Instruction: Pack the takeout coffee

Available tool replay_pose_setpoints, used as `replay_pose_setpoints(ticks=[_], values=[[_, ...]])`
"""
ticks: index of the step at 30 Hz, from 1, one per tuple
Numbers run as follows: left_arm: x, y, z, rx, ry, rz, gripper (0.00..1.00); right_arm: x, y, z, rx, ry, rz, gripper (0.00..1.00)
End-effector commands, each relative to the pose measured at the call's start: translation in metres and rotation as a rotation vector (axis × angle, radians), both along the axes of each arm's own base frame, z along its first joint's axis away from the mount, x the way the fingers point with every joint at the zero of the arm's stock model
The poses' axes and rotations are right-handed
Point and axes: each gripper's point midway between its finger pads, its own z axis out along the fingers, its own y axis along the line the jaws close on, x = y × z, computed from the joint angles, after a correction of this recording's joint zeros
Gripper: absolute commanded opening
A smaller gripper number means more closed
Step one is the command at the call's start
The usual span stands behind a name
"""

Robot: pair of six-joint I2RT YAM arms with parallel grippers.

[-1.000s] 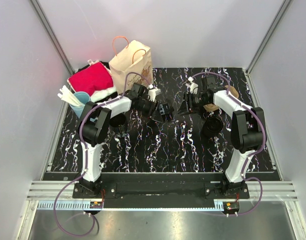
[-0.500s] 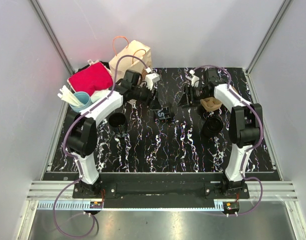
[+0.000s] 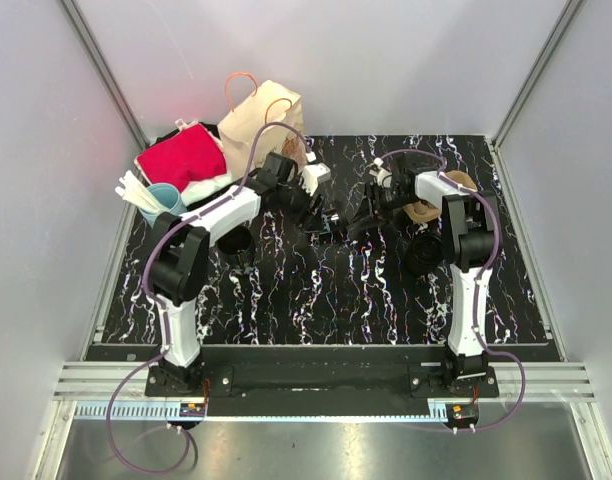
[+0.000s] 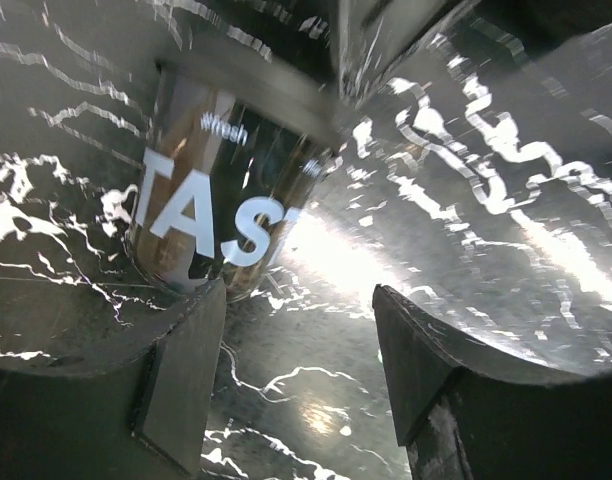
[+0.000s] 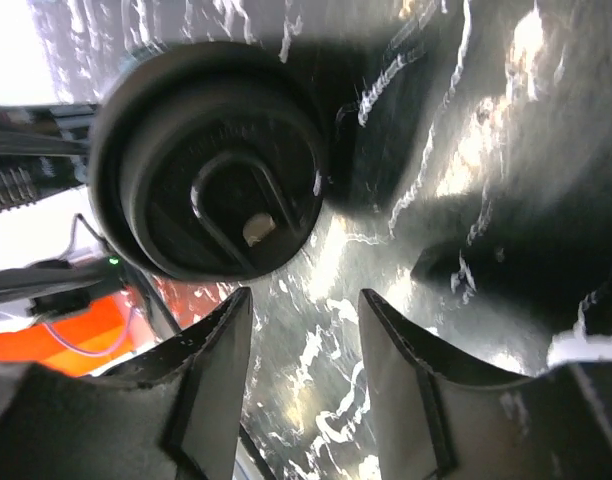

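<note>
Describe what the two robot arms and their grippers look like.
Both the left arm and the right arm have white tubular links joined by bulky black joints, standing on black bases. A thin purple cable loops along each. The left gripper and right gripper each have two flat, dark grey wedge-shaped fingers, with no markings visible.

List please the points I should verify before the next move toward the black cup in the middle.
1. Left gripper open, nothing in its jaws: ok.
2. Right gripper open, nothing in its jaws: ok.
3. Black cup centred ahead of the left gripper: not ok, it sits off to one side.
4. Cup standing upright: cannot tell.
5. Paper bag standing upright: ok.
</note>
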Motion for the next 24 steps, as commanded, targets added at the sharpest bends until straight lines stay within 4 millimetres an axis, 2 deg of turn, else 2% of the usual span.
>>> replay_pose_setpoints(ticks=[1, 5, 11, 20, 24], values=[[0.018, -0.002, -0.012, 0.026, -0.076, -0.003, 0.65, 0.019, 0.01, 0.015, 0.121, 0.016, -0.024, 0.51], [0.02, -0.003, -0.019, 0.041, -0.085, -0.012, 0.65, 0.029, 0.017, 0.016, 0.197, 0.083, -0.063, 0.47], [0.024, -0.005, -0.022, 0.052, -0.104, -0.014, 0.65, 0.039, 0.024, 0.019, 0.258, 0.122, -0.093, 0.46], [0.03, -0.006, -0.029, 0.07, -0.11, -0.012, 0.66, 0.035, 0.028, 0.021, 0.313, 0.164, -0.132, 0.45], [0.034, -0.005, -0.024, 0.075, -0.14, -0.012, 0.66, 0.033, 0.025, 0.028, 0.288, 0.112, -0.138, 0.46]])
